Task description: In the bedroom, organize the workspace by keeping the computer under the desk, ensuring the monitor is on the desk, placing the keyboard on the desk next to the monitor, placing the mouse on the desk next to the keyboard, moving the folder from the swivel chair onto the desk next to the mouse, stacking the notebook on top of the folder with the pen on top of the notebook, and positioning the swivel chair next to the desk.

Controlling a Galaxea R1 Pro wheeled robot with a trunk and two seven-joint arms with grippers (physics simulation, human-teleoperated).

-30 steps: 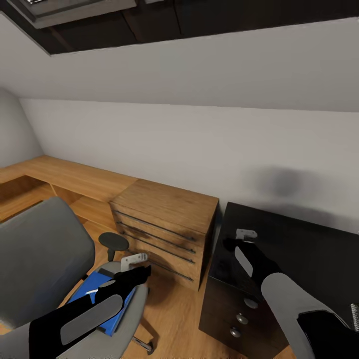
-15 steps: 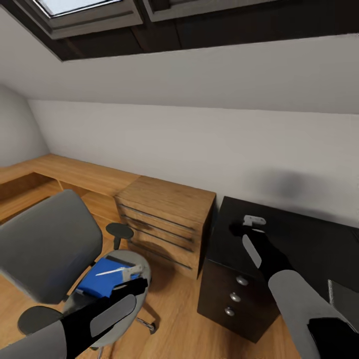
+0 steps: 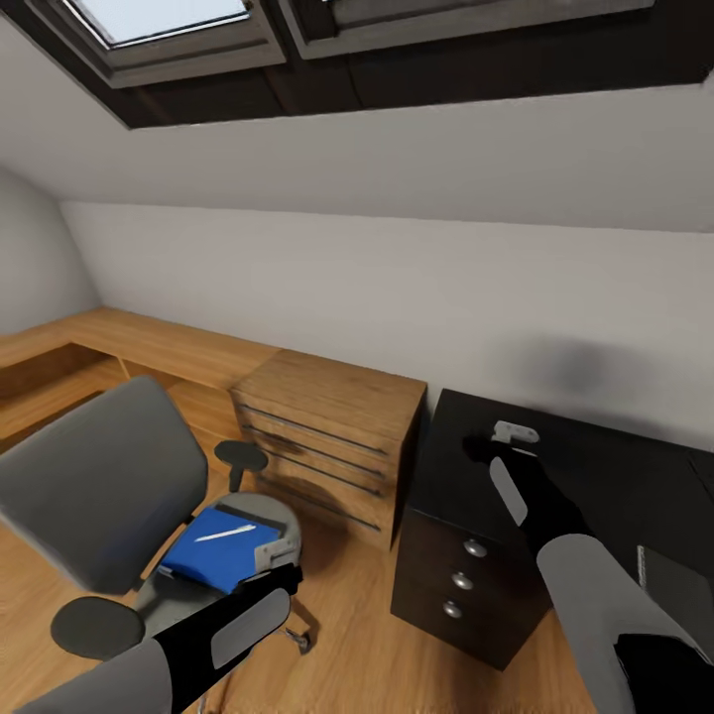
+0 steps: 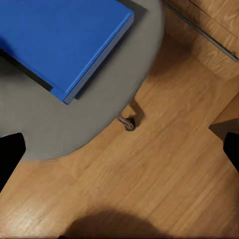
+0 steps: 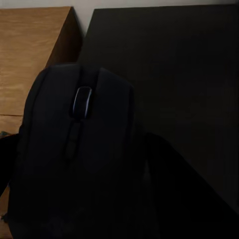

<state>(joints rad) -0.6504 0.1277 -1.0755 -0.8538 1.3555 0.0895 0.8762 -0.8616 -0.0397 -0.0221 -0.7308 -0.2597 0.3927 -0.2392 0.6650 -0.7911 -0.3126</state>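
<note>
The right gripper (image 3: 474, 448) pinches the mouse (image 5: 79, 149) above the black surface (image 3: 595, 486); light, smooth and rounded, it seems best gripped across its flanks. The left gripper (image 4: 119, 149) hangs spread beside the swivel chair (image 3: 99, 476); the folder (image 3: 218, 545) lies on its seat.

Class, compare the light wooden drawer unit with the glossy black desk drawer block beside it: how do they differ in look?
The light wooden drawer unit has a pale oak finish; the glossy black desk drawer block is dark and reflective. The wooden unit's drawers carry long thin dark bar handles; the black block's carry round silver knobs. The wooden top looks slightly higher than the black top. Both stand on the wooden floor against the grey wall.
</note>
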